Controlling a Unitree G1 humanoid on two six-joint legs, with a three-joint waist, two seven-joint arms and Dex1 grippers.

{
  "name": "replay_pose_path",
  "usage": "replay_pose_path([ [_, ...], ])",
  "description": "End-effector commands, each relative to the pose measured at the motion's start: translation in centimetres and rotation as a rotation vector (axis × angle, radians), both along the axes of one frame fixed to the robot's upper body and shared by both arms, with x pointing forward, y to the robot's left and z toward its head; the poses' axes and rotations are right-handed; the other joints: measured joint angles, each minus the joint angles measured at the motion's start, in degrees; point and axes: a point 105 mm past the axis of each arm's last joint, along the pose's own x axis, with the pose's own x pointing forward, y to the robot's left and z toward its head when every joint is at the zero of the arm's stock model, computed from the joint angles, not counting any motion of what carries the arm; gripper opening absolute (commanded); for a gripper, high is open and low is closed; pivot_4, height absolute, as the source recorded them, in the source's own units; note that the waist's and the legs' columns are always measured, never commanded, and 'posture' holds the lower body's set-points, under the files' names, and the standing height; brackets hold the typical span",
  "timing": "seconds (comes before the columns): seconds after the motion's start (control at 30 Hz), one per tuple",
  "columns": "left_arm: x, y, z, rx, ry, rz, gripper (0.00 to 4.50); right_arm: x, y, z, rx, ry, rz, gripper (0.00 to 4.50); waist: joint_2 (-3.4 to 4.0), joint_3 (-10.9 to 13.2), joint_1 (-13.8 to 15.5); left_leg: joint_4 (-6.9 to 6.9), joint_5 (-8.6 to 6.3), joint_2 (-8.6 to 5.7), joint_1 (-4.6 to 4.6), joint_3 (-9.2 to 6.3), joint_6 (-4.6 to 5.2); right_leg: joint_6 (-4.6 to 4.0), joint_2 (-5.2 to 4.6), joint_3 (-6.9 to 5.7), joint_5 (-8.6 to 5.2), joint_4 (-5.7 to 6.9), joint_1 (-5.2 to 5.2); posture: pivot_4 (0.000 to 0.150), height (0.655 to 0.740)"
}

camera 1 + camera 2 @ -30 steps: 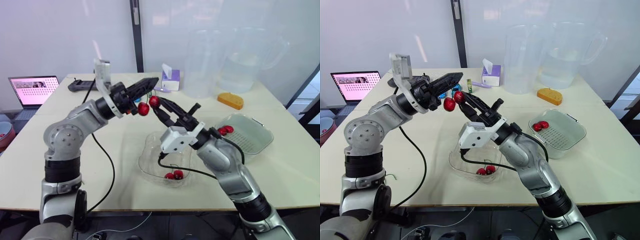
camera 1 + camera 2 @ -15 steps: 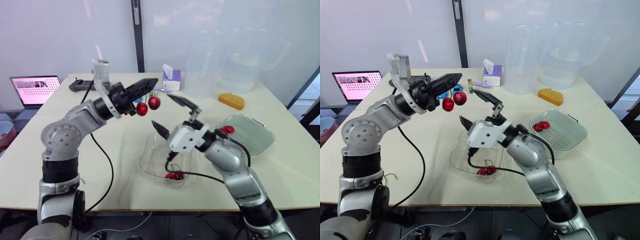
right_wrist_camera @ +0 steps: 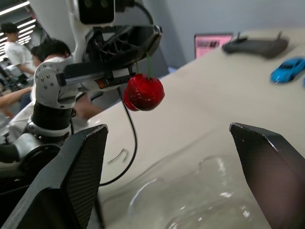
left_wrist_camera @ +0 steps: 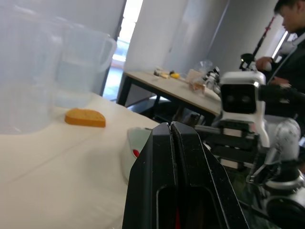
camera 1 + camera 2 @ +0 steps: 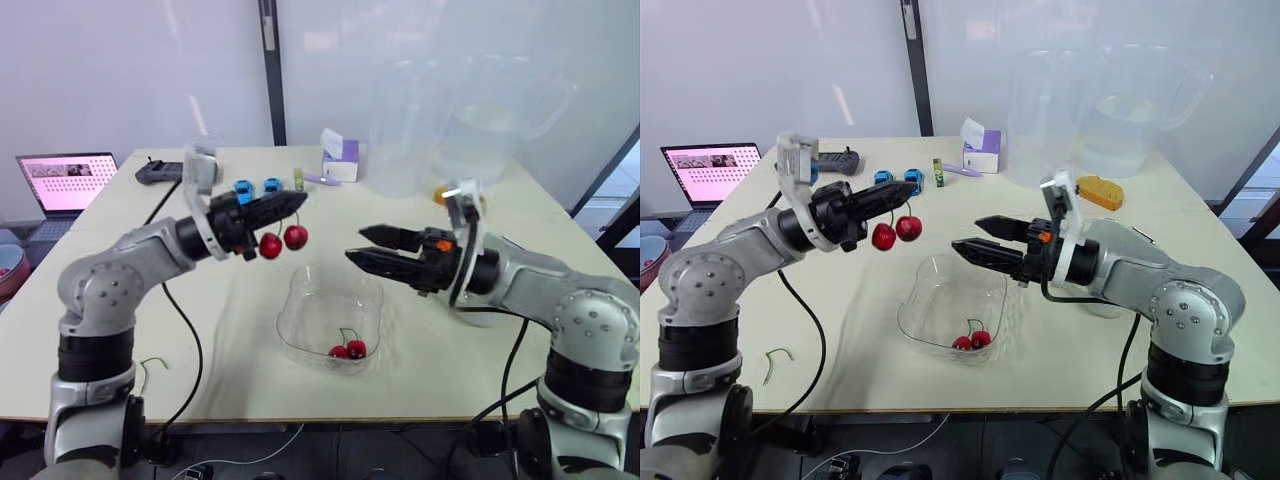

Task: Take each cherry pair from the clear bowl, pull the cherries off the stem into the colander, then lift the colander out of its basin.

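Observation:
My left gripper is shut on the stem of a cherry pair, and the two red cherries hang below its tips, above the table left of the clear bowl. In the left wrist view the left gripper shows its fingers pressed together. My right gripper stands open over the bowl's right side, pointing left at the pair with a gap between them. From the right wrist the right gripper has the cherry pair hanging ahead of it. Another cherry pair lies in the bowl. The colander holds two cherries.
A laptop stands at the far left, with a black controller and blue toy cars behind my left arm. A tissue box, clear jugs and an orange sponge sit at the back. A green stem lies near the front left.
My right gripper let go of the cherry it was pinching, opened wide and swung back to the right. The left gripper still holds the whole pair and has come down a little.

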Motion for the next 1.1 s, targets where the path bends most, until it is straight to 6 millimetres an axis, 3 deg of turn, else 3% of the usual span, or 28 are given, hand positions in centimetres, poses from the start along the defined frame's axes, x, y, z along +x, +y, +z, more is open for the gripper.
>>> replay_pose_path([
  [0.03, -0.8, 0.1, 1.4, -0.020, -0.064, 0.006, 0.00, -0.4, 1.6, 0.0, -0.025, 0.028, 0.057, 4.37, 0.00, 0.0, 0.0, 0.01, 0.00, 0.00, 0.00, 0.00, 0.00, 0.00, 0.00, 0.00, 0.00, 0.00, 0.01, 0.150, 0.7400],
  [0.3, -1.5, -1.0, 2.2, -0.018, -0.110, -0.018, 0.00, 0.2, 4.0, 2.1, 0.046, 0.007, 0.094, 4.37, 0.00, 0.0, 0.0, 0.02, 0.00, 0.00, -0.01, 0.00, 0.00, 0.00, 0.00, -0.01, 0.00, 0.01, -0.01, 0.150, 0.7400],
  [0.57, -1.5, -1.2, 2.1, -0.023, -0.110, -0.014, 0.00, 0.1, 5.8, 2.4, 0.071, 0.020, 0.115, 4.37, 0.00, 0.0, -0.1, 0.02, 0.00, 0.00, -0.01, -0.01, 0.00, 0.00, 0.00, -0.01, 0.00, 0.02, -0.02, 0.150, 0.7400],
  [0.67, -1.6, -1.5, 2.1, -0.023, -0.107, -0.021, 0.00, 0.3, 5.9, 2.4, 0.092, 0.031, 0.099, 3.44, 0.00, 0.0, -0.1, 0.02, 0.00, 0.00, -0.01, -0.01, 0.00, 0.00, 0.00, -0.01, 0.00, 0.02, -0.03, 0.150, 0.7400],
  [0.73, -1.7, -1.6, 2.0, -0.024, -0.105, -0.025, 0.00, 0.4, 5.9, 2.4, 0.088, 0.033, 0.091, 2.54, 0.00, 0.0, -0.1, 0.02, 0.00, 0.00, -0.01, -0.01, 0.00, 0.00, 0.00, -0.01, 0.00, 0.02, -0.02, 0.150, 0.7400],
  [1.07, -1.7, -1.7, 1.9, -0.019, -0.104, -0.028, 0.00, 0.6, 5.9, 2.7, 0.105, 0.047, 0.080, 2.54, 0.00, 0.0, -0.1, 0.01, 0.00, 0.00, -0.01, -0.01, 0.00, 0.00, 0.00, -0.01, 0.00, 0.02, -0.03, 0.150, 0.7400],
  [1.1, -1.7, -1.8, 1.9, -0.019, -0.105, -0.029, 0.00, 0.6, 5.9, 2.7, 0.106, 0.049, 0.078, 2.31, 0.00, 0.0, -0.1, 0.01, 0.00, 0.00, -0.01, -0.01, 0.00, 0.00, 0.00, -0.01, 0.00, 0.02, -0.03, 0.150, 0.7400],
])
